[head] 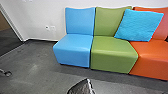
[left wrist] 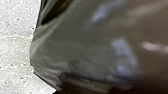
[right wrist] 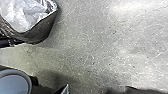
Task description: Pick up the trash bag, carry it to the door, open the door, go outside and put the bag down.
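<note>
Can't tell left tool or right tool as released, clenched or grasping. Can see the trash bag (head: 82, 87) peaking at six o'clock in the head view, and big, dark and glossy (quite a shine) in the left wrist view, beside speckled grey floor (left wrist: 15, 52). Farther out, can make out a caster (head: 8, 73) at eight o'clock, a blue chair (head: 73, 46) around eleven, a green chair (head: 112, 51) at three, an orange chair (head: 151, 58) just past it, and at two, leaning across green and orange, a turquoise cushion (head: 140, 26).
</note>
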You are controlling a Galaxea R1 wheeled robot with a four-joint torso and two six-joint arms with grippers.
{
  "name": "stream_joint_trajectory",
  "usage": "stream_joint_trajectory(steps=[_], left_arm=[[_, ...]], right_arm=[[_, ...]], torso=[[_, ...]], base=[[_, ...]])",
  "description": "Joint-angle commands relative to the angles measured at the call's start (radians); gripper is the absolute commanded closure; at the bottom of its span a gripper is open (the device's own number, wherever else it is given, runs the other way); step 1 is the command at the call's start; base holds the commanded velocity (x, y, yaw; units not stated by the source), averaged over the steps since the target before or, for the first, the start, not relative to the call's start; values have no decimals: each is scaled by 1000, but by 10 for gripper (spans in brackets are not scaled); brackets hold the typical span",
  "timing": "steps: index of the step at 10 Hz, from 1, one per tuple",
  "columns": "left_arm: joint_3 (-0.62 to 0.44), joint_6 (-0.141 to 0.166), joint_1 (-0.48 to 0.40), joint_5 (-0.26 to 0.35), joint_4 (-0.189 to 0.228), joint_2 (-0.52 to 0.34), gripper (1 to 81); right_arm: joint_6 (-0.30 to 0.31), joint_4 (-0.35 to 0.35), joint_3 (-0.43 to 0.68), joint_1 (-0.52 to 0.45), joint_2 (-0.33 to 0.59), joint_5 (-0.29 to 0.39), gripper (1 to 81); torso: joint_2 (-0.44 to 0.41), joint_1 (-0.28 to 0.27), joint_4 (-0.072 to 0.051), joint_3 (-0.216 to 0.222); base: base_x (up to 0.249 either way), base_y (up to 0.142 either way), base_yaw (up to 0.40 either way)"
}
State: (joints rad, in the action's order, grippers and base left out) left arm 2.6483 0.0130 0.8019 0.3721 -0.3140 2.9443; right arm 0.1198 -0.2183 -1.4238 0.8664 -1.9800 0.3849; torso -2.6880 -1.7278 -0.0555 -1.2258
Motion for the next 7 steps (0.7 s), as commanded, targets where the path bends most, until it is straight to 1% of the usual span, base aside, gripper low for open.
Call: stream_joint_trajectory(steps=[1, 3, 6, 7], left_arm=[[6, -13, -111, 47, 6, -11, 811], [6, -13, -111, 48, 7, -8, 811], [6, -11, -85, 47, 3, -8, 811], [6, -11, -82, 48, 3, -9, 811]], right_arm=[[-2, -27, 25, -82, 45, 57, 10], [-2, -27, 20, -79, 44, 57, 10], [-2, -26, 17, -77, 45, 58, 10], [-2, -26, 17, -75, 44, 57, 10]], torso=[[0, 0, 0, 0], [0, 0, 0, 0], [0, 0, 0, 0], [100, 64, 0, 0]], base=[[0, 0, 0], [0, 0, 0], [0, 0, 0], [0, 0, 0]])
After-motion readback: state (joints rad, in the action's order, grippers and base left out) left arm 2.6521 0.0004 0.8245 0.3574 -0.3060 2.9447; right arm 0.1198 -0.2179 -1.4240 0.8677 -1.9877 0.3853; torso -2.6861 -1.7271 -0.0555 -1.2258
